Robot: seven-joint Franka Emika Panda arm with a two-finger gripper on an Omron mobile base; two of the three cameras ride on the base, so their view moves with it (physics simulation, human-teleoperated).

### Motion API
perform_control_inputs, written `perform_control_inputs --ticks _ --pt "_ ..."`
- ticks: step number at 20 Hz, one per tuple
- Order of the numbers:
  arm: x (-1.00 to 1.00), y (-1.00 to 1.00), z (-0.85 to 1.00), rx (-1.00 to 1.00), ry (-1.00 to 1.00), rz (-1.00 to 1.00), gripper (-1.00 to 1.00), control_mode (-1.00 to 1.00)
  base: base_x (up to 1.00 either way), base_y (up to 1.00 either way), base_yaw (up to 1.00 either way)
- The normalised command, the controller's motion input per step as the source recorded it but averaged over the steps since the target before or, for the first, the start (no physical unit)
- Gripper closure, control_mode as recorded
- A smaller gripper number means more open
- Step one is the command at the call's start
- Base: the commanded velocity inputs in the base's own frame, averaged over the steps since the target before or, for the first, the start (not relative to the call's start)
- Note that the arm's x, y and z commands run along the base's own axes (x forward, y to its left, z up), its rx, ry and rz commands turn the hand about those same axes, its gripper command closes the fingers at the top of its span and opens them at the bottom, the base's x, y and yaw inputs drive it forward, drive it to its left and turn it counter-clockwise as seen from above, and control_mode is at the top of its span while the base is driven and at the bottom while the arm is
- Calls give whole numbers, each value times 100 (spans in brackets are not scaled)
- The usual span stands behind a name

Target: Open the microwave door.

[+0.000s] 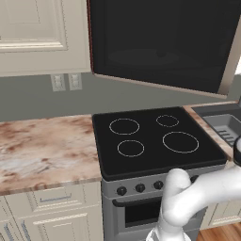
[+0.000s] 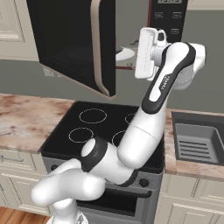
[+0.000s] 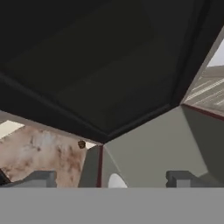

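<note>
Beyond the swung-out microwave door [image 2: 70, 43], the gripper [image 3: 111, 180] stands parted, empty; microwave [image 2: 168, 19] mostly hidden.

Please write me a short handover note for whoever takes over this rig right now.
Gripper: fingers apart, holding nothing, raised by the microwave opening.
Microwave door: already swung well out over the range; its beige handle sits at the free edge.
Microwave: control strip visible past the arm; a white plate sits inside.
Done: door is partly open.
Left: pushing the door wider, then pulling the arm back clear of it.
</note>
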Motion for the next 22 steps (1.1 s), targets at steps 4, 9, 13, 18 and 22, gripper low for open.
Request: perform_control_inputs --ticks 4,9,13,18,22 --pt "-82 90 0 -17 0 11 -100 -100 0 0 0" --pt "-92 100 0 -15 0 11 -100 -100 0 0 0" --pt "-100 100 0 -9 0 12 -100 -100 0 0 0" --pt "-100 95 0 -1 0 13 -100 -100 0 0 0" --pt "-100 99 -4 0 0 14 -100 -100 0 0 0"
